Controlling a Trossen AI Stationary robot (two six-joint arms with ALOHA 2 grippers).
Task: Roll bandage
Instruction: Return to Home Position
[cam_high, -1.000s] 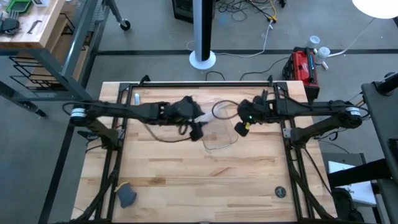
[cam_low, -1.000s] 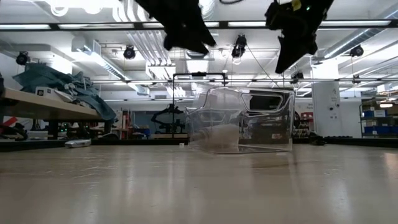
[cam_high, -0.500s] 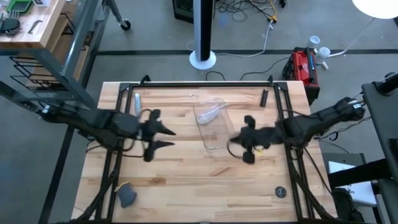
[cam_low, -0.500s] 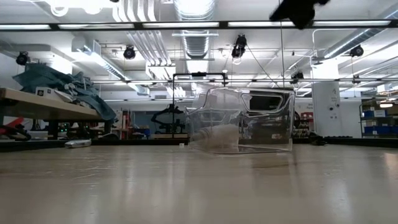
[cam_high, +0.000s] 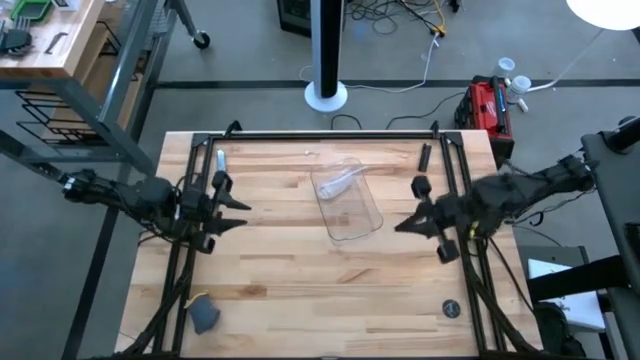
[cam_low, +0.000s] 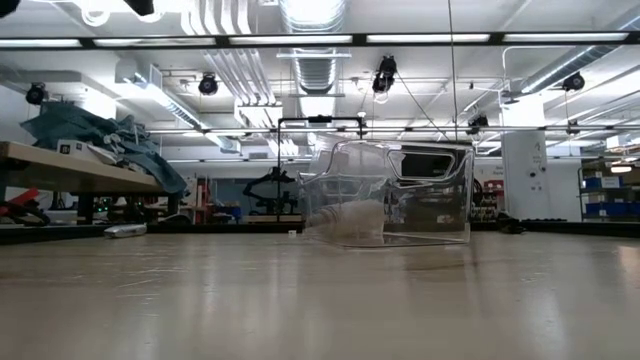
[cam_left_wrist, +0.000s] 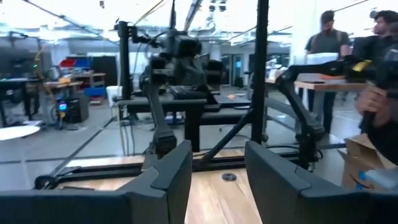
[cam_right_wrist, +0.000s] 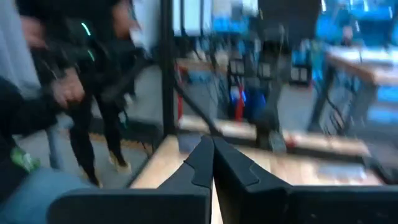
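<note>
A clear rectangular tray (cam_high: 356, 212) stands on the table's middle, also seen in the low view (cam_low: 420, 195). The bandage (cam_high: 338, 182) is a small whitish roll lying in the tray's far end (cam_low: 352, 222), with nothing touching it. My left gripper (cam_high: 238, 213) hovers open near the table's left edge, fingers pointing toward the tray; its wrist view shows the gap (cam_left_wrist: 217, 171) with nothing in it. My right gripper (cam_high: 402, 226) hovers right of the tray with its fingers shut (cam_right_wrist: 212, 155) on nothing.
A dark grey lump (cam_high: 205, 316) lies at the near left corner and a small dark disc (cam_high: 451, 309) at the near right. A small pale item (cam_high: 219, 158) and a dark one (cam_high: 425, 155) lie near the far edge. People stand beyond the table (cam_left_wrist: 323, 43).
Both arms have drawn back from above the tray. My left gripper has gone toward the table's left edge and my right gripper toward its right edge and somewhat nearer. The tray and the bandage have stayed where they were.
</note>
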